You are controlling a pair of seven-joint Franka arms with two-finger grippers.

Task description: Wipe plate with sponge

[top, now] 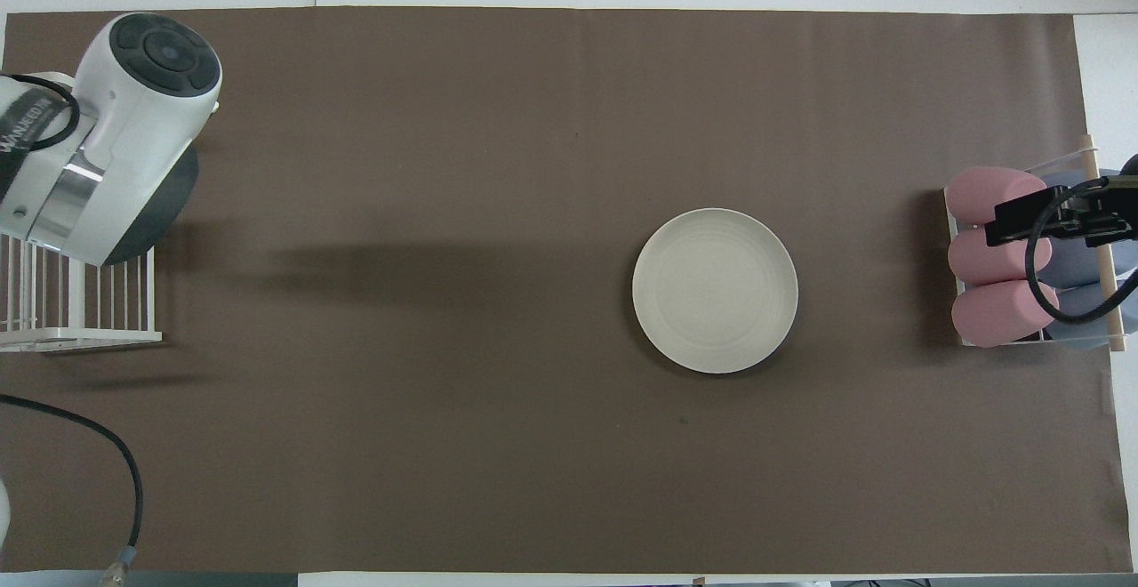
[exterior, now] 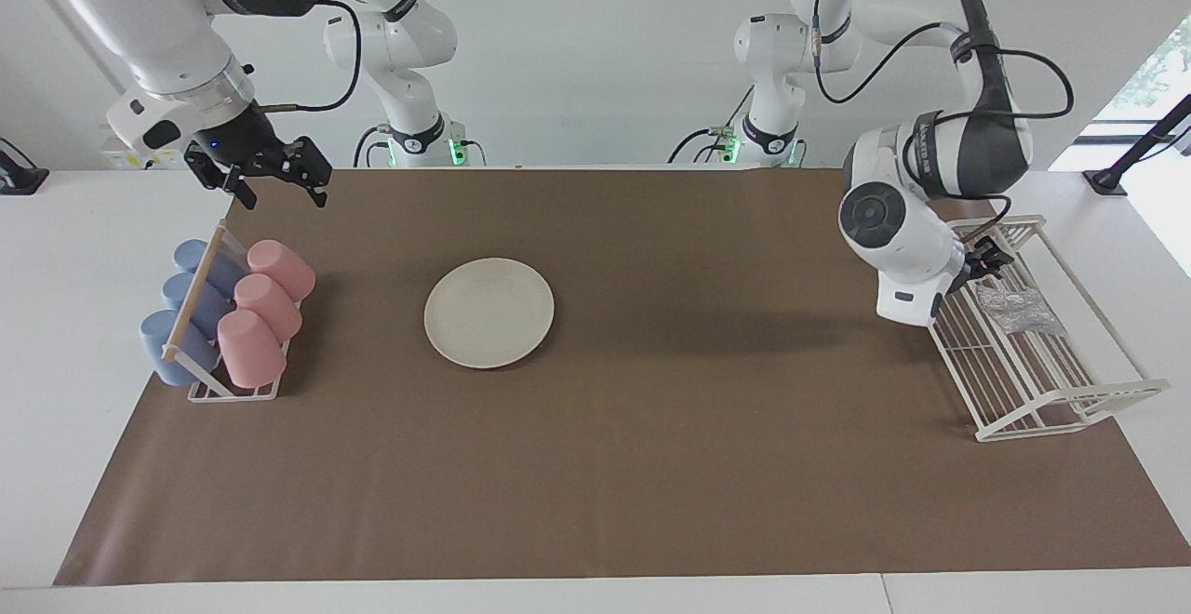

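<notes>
One round cream-white plate (exterior: 488, 313) lies bare on the brown mat (exterior: 651, 465); one silvery mesh sponge (exterior: 1022, 310) rests in the white wire rack (exterior: 1042, 381). Three pink cups (exterior: 260, 312) and three blue cups (exterior: 186, 302) fill the cup holder. The left gripper (exterior: 986, 259), empty with jaws apart, hangs over the rack beside the sponge, and the right gripper (exterior: 274, 177), spread and empty, waits above the cups.

no readable text, arm lettering illegible

- Bright, even light falls from overhead in both views, with no dim corners
- Daylight glares white through a window (exterior: 1158, 74) at the edge of the facing view, past the left pincer (exterior: 986, 260)
- A soft, broad shadow lies on the brown mat (exterior: 651, 465) under the left arm
- The plate (exterior: 489, 313) throws only a thin shadow at its rim
- Both views are sharp, with no motion blur
- Table edges run straight, with little bending
</notes>
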